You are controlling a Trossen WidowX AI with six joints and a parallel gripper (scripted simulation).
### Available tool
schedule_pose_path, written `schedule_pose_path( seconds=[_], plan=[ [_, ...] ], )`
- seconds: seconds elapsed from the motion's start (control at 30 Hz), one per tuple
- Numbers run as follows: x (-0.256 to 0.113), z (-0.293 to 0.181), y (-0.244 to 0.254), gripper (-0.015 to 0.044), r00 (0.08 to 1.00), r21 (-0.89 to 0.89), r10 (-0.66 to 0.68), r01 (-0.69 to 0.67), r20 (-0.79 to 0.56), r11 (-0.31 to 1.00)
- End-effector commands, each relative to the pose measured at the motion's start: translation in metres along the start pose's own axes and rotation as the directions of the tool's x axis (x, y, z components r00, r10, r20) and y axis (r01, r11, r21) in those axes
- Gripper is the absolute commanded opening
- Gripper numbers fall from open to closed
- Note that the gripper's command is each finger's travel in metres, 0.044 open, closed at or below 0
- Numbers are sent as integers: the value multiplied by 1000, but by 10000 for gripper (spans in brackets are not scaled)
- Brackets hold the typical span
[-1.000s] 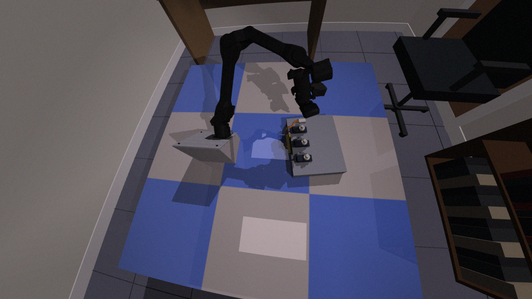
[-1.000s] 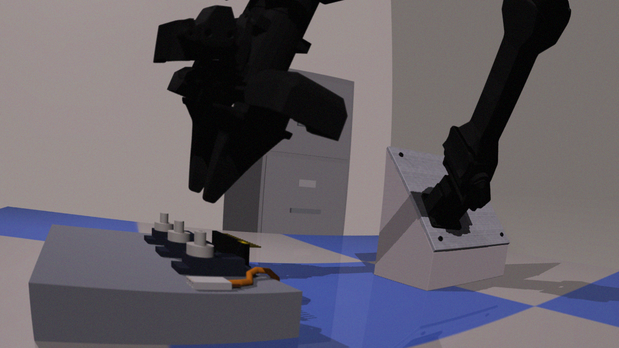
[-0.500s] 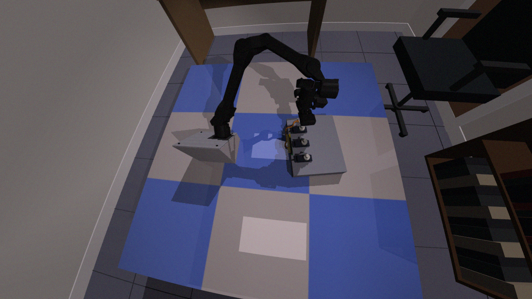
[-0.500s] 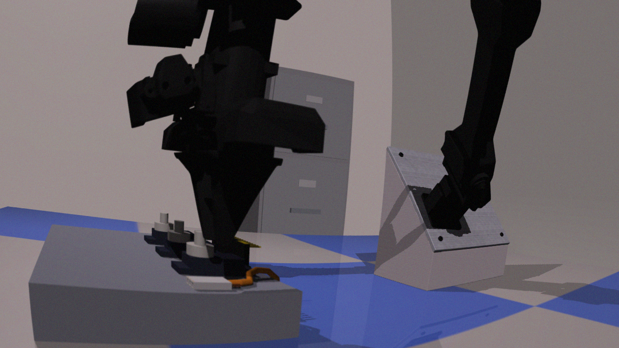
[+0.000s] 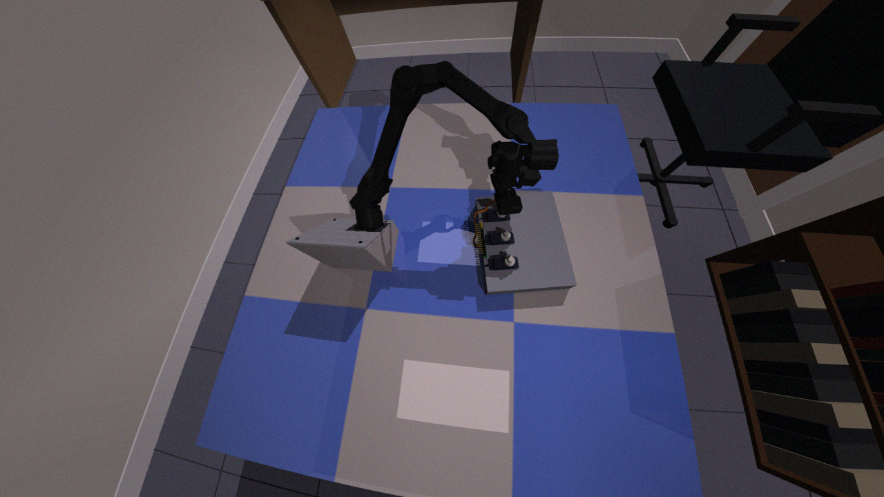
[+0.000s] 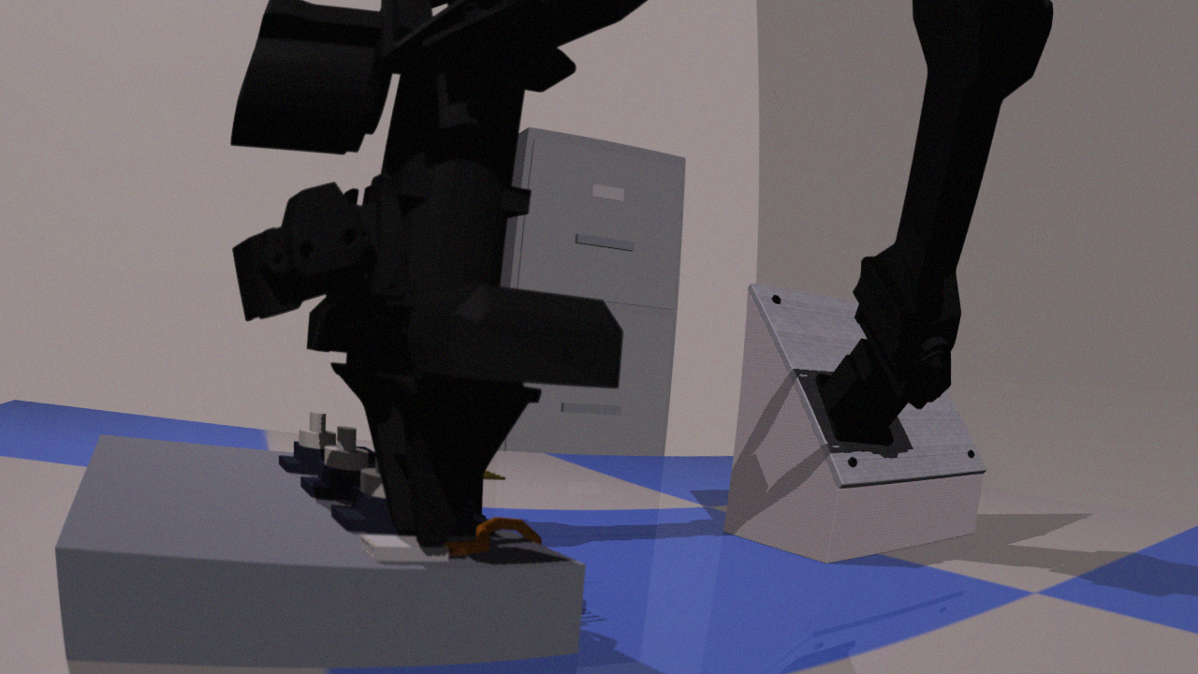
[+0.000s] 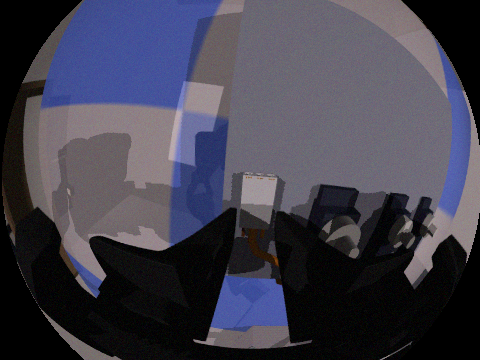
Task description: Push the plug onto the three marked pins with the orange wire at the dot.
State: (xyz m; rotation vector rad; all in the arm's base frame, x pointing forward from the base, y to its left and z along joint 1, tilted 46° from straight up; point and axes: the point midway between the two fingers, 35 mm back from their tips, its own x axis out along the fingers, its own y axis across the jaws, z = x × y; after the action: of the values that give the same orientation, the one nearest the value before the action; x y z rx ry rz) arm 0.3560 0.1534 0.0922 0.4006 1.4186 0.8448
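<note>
The white plug lies flat on the grey holder, beside the nearest servo. Its orange lead leaves the end towards the pin edge. My gripper points down over the plug, one fingertip on each side of it. The fingers are part-way open, with no grip on the plug visible. In the top view the hand hides the plug. The pin row runs along the holder's left edge there; band and dot are too small to read.
Two more servos with pale round horns, the middle one and the far one, stand on the holder. The arm's sloped base block is across from the pin edge. A filing cabinet stands behind.
</note>
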Motion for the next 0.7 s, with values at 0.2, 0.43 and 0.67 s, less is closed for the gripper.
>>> schedule_pose_path(
  seconds=[0.2, 0.43, 0.67],
  plan=[
    [6, -1, 0, 30, 1000, 6, 6, -6, 0, 1000],
    [0, 0, 0, 0, 1000, 6, 5, -5, 0, 1000],
    [-37, 0, -1, 0, 1000, 6, 3, -3, -1, 1000]
  ],
)
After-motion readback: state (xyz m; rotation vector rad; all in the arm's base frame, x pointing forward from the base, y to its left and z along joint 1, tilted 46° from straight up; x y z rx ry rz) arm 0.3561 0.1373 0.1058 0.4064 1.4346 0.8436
